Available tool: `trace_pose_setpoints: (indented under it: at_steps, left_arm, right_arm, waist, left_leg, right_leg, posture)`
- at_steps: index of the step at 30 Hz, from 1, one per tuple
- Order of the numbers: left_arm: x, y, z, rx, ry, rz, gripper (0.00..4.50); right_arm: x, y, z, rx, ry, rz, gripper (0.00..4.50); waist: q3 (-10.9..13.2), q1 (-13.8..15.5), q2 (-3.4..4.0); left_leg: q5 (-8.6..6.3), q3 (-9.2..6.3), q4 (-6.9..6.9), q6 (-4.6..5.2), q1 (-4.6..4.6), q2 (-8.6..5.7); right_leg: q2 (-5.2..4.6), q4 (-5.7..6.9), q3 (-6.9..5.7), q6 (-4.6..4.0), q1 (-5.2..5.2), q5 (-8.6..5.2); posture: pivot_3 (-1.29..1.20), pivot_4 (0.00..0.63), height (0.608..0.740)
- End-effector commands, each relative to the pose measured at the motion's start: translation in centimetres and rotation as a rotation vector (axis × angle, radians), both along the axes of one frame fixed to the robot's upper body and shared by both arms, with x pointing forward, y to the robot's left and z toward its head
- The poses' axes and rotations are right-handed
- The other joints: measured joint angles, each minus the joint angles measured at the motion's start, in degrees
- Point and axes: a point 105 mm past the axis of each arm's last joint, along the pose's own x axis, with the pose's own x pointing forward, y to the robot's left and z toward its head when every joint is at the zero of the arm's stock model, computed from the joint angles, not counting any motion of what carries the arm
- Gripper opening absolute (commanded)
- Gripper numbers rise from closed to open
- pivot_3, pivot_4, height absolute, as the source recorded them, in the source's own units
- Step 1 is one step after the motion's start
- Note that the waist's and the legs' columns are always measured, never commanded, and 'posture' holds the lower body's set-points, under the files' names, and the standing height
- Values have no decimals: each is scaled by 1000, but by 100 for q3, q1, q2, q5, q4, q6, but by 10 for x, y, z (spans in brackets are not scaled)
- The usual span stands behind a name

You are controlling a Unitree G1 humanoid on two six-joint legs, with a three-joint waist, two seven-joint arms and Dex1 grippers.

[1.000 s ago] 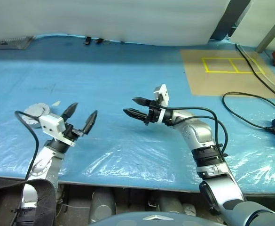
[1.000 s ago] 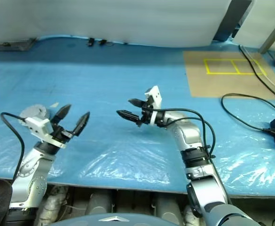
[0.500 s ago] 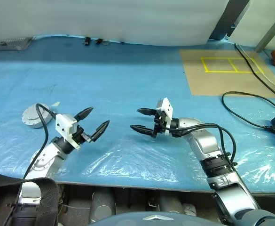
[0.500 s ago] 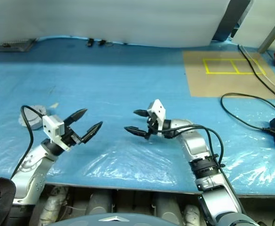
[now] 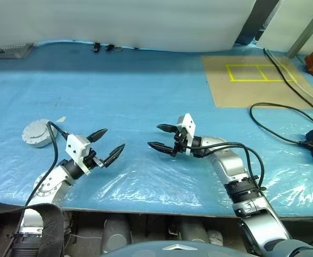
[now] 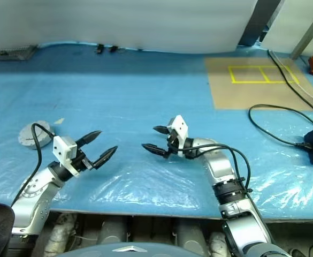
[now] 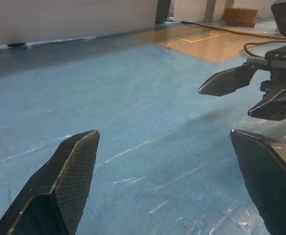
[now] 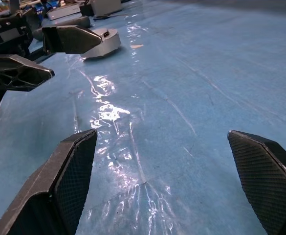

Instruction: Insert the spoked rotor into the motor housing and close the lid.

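Housing (image 5: 38, 133) light grey; table cover (image 5: 135, 101) blue; fingers (image 7: 72, 166) black, cross-hatched.

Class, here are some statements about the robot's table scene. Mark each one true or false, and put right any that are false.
1. The motor housing lies closed on the blue table cover. True.
2. The left gripper holds the housing. False: its jaws are open and empty, apart from the housing.
3. The right gripper has open jaws and holds nothing. True.
4. The housing sits between the two grippers. False: it lies out beyond the left gripper, at the table's left side.
5. A brown board with yellow tape lines lies at the far right of the table. True.
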Motion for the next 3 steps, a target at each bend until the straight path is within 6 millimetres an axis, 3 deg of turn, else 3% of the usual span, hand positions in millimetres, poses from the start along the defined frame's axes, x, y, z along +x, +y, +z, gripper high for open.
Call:
trace_pose_setpoints:
  at_steps: [1, 3]
  left_arm:
    - [-3, 4, 18, -9, -46, -16, 4500]
    - [-1, 9, 20, -11, -56, 7, 4500]
  right_arm:
    - [-4, 6, 12, 14, -47, 43, 4468]
    - [-2, 6, 14, 17, -73, 38, 4468]
  waist:
    - [0, 1, 0]
    - [0, 1, 0]
  left_leg:
    - [0, 0, 1, 0, 0, 0]
    - [0, 0, 2, -1, -1, -2]
  right_leg:
    - [0, 0, 0, 0, 1, 0]
    - [-2, -2, 0, 0, 3, 0]
  posture:
    - [0, 150, 740]
    - [0, 150, 740]
